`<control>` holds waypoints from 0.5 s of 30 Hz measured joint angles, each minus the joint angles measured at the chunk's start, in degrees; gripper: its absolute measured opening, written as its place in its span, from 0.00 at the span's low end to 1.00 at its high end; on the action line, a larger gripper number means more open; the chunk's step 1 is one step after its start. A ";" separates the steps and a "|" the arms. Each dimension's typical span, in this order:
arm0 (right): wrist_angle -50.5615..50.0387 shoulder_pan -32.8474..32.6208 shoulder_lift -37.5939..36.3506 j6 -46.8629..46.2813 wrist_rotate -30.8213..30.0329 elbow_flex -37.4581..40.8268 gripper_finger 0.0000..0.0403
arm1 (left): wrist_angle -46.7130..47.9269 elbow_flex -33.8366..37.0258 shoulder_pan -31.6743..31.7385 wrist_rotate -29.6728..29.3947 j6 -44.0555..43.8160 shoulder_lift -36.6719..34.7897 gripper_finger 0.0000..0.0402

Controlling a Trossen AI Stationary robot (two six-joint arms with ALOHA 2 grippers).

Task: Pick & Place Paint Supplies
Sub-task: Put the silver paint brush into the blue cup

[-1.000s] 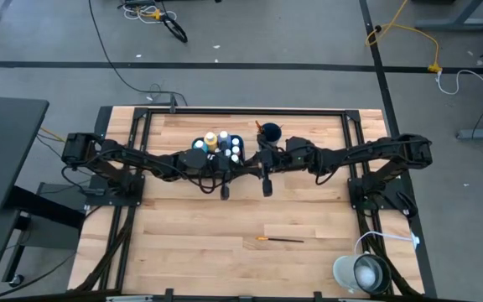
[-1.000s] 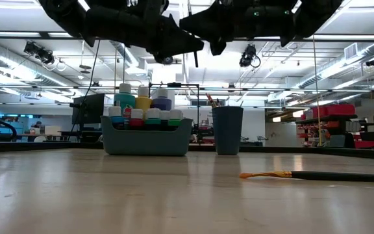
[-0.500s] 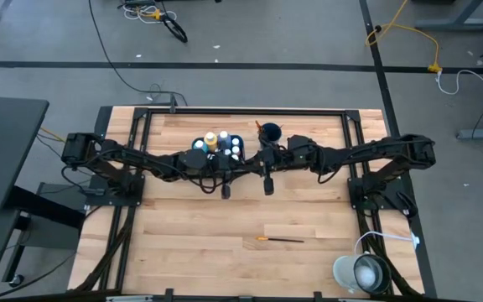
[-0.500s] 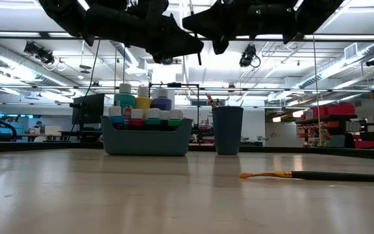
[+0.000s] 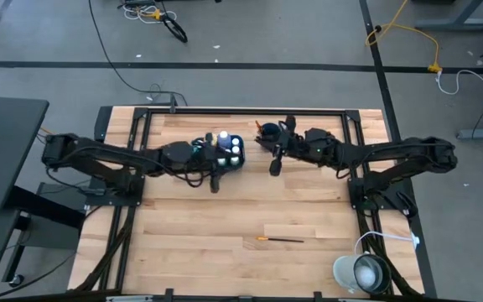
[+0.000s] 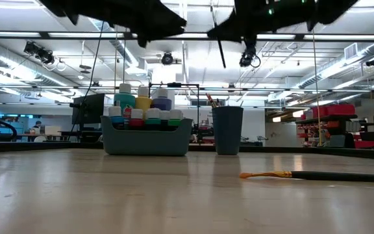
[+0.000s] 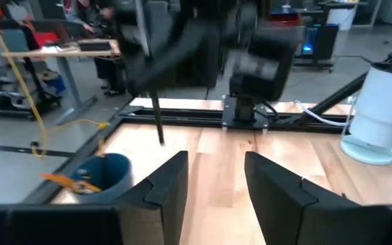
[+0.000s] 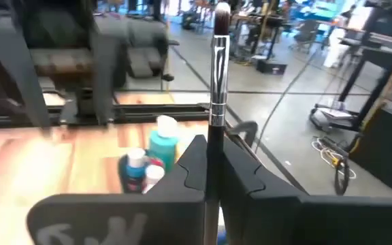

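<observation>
My right gripper (image 5: 276,153) is shut on a thin paintbrush (image 8: 218,75) high above the table, beside the dark blue cup (image 5: 271,132). The brush's lower end (image 6: 221,52) shows in the low view. My left gripper (image 7: 216,184) stands open with nothing between its fingers, over the near side of the teal tray (image 5: 222,152). The tray holds white-capped paint bottles (image 6: 145,107). Another paintbrush (image 5: 279,240) lies flat on the table near the front. Brush ends stick up out of the cup (image 6: 227,130). My right gripper pinches the brush's dark handle (image 8: 214,133) just below the silver ferrule, between its two fingers. The fingers come in level from the table's right and lie across the brush. The brush stands nearly upright, bristles up, its handle end hanging clear above the table.
A white lamp (image 5: 360,272) sits at the table's near right corner. The black frame rail (image 5: 241,111) runs along the far edge. Bare wood lies around the loose brush (image 6: 304,175).
My left gripper has opened, let go of the upright brush and drawn back toward the table's left. My right gripper keeps the brush and has carried it toward the right and far edge, up beside the cup; the brush now tilts slightly.
</observation>
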State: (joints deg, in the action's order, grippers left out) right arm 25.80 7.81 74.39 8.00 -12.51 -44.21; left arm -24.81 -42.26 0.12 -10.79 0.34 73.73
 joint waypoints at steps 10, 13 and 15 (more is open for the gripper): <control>29.09 8.09 2.94 -0.08 -5.18 16.58 0.03 | 4.76 -0.01 -2.74 -6.28 5.07 -11.97 0.35; 29.34 10.52 5.90 -1.23 -5.07 16.79 0.03 | 3.72 0.00 -2.87 -6.20 4.85 -12.68 0.36; 30.12 11.76 8.16 -2.37 -4.29 16.80 0.03 | 3.25 0.00 -2.91 -6.20 4.85 -12.78 0.36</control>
State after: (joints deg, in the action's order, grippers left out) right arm 55.92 19.56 82.55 5.63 -16.80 -27.40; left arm -21.56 -42.26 -2.79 -16.99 5.19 60.95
